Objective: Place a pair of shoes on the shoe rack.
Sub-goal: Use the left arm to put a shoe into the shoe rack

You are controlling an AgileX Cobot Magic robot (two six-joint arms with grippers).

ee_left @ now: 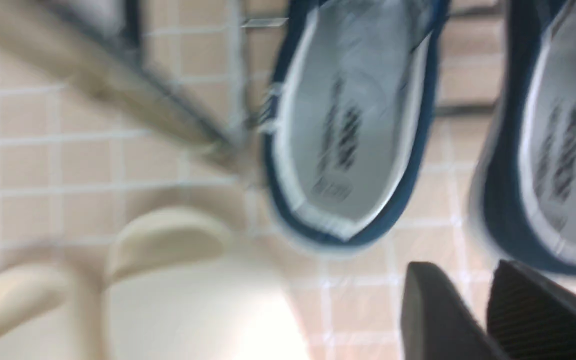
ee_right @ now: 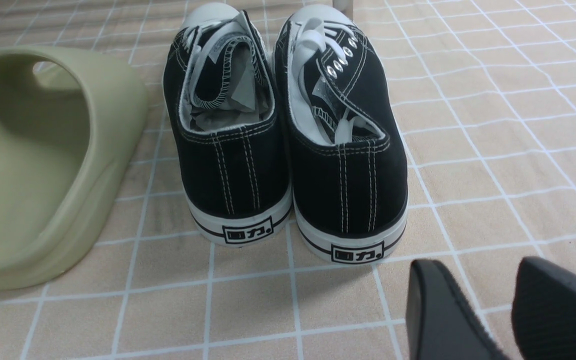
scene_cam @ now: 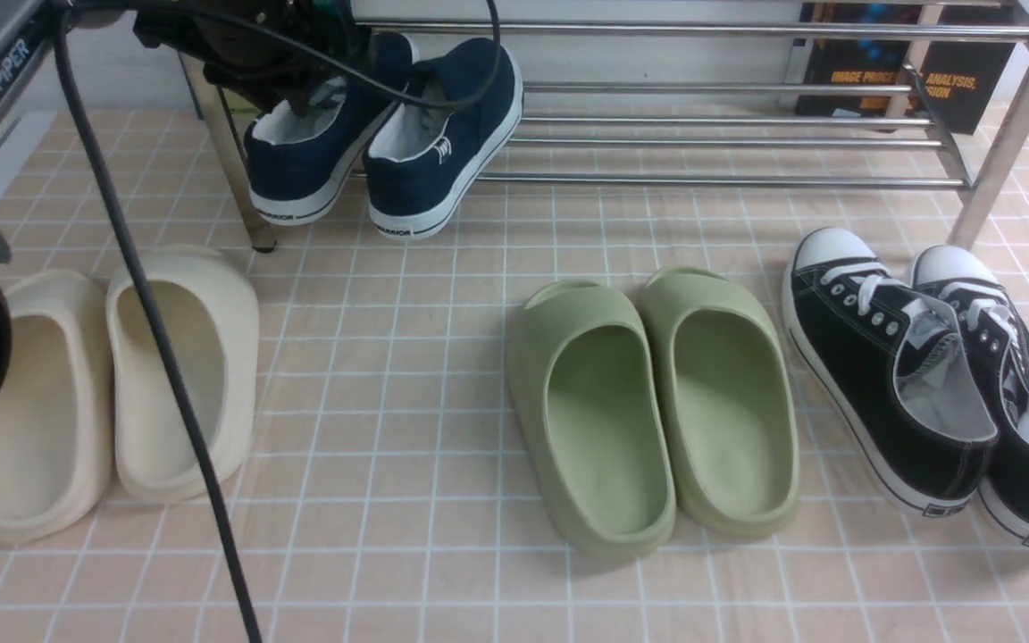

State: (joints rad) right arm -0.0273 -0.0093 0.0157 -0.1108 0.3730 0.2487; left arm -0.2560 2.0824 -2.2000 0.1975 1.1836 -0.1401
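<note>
Navy shoes (scene_cam: 439, 134) lean heels-out on the rack (scene_cam: 729, 179) at 11 o'clock. They look light, soft canvas on stiffer rubber soles, so a heel collar suits pinching. Left jaws hang slightly parted, empty; right jaws stand parted, empty, facing black sneakers (ee_right: 288, 150).

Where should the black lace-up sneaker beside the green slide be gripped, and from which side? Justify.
Probably the heel collar of the black lace-up sneaker, pinched from behind and above by the right gripper, one finger inside. The heel faces that gripper, the collar is a thin upright wall, and its twin blocks a side grip.
</note>
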